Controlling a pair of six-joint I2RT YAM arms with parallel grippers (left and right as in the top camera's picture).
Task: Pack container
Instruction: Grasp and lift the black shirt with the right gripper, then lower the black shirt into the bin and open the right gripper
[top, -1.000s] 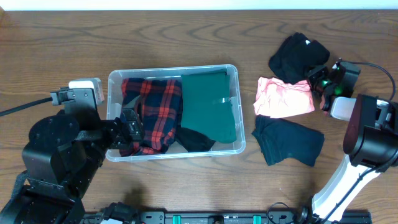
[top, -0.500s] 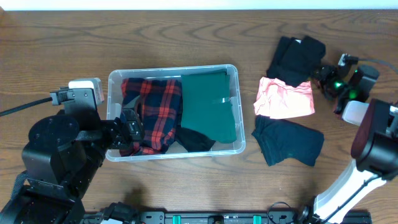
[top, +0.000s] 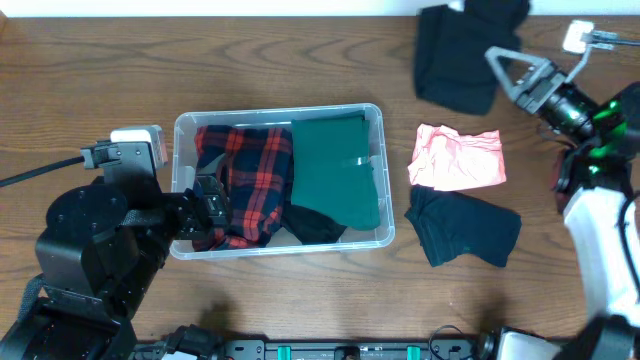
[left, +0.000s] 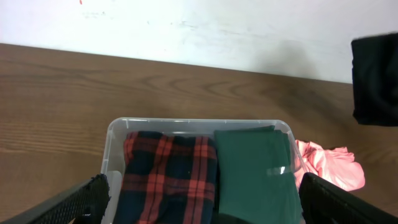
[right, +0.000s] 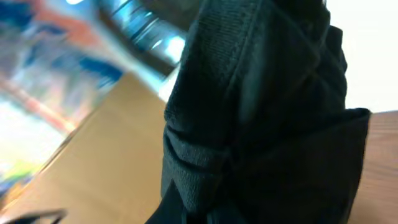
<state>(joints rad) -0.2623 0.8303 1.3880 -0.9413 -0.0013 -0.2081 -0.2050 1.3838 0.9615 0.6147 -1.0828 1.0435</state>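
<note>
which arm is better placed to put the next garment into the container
Right. The right pincer holds the black garment, ready to carry to the container. The left pincer rests open at the container's left end, far from the pink garment.

Bulky black left arm (top: 95, 245) with black cable (top: 35, 176), white right arm (top: 603, 232) (green light at wrist)

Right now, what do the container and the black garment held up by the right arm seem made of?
The container looks like clear, glossy rigid plastic: the clothes show through its walls. The black garment seems a soft, matte knit fabric, perhaps cotton or fleece; the right wrist view shows fine ribbing and thick folds. The exact fibre cannot be told.
</note>
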